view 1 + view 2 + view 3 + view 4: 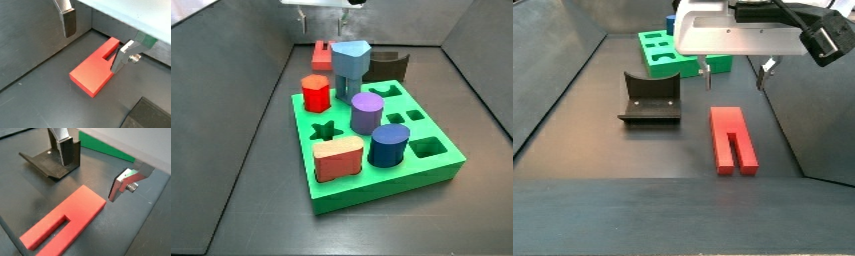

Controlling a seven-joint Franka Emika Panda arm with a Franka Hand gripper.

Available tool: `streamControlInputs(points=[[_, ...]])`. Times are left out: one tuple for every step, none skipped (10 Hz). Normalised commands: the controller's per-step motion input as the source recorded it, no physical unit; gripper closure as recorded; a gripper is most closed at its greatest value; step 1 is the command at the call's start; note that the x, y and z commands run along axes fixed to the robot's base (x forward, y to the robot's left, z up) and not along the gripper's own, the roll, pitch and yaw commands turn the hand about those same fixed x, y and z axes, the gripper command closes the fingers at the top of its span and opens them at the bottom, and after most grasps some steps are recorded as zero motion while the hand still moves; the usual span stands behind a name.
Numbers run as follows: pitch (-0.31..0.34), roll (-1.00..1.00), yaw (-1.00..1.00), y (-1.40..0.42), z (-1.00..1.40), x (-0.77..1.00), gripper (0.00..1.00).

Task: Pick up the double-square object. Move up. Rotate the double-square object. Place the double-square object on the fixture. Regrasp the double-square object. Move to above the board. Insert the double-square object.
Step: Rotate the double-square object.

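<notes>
The board (385, 150), the largest thing, is seen in a side view on the dark floor (593, 150) with several pegs standing in its holes. In a side view, the fixture (649, 100) stands on the floor between the board and the near edge. The double-square object (734, 138) lies flat on the floor beside the fixture and apart from it, its long axis running from the board's side toward the near edge. The gripper (735, 68) hangs above the object's far end, empty, its jaws spread wide. In a wrist view one finger (65, 150) is seen in front of the fixture, the second finger (123, 185) past the object's other side.

The step in hand is judged to be the pick-up, not yet made. For a good grasp the gripper should be brought straight down so that the fingers straddle the object's width, the pads set against its two long flat sides, and closed squarely, away from the slotted end so that solid material is clamped.

Open floor lies between the object and the fixture on one side and the side wall (814, 110) on the other; the near wall, close to the slotted end, is the nearest limit. Above, nothing is seen in the way of a lift.
</notes>
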Motion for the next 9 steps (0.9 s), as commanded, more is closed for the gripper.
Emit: streamControlInputs(points=[[0.000,0.00,0.00,0.00,-1.00,0.00,0.00],[-0.003,0.00,-0.05,0.00,-1.00,0.00,0.00],[-0.027,-0.01,-0.05,0.00,-1.00,0.02,0.00],[-0.035,-0.03,-0.04,0.00,-1.00,0.02,0.00],[-0.045,-0.06,-0.02,0.01,-1.00,0.03,0.00],[-0.050,-0.08,-0.01,0.01,-1.00,0.04,0.00],[-0.053,-0.10,0.00,0.01,-0.93,0.05,0.00],[-0.054,-0.11,0.00,0.02,-0.86,0.05,0.00],[-0.060,-0.13,0.00,0.02,-0.72,0.05,0.00]])
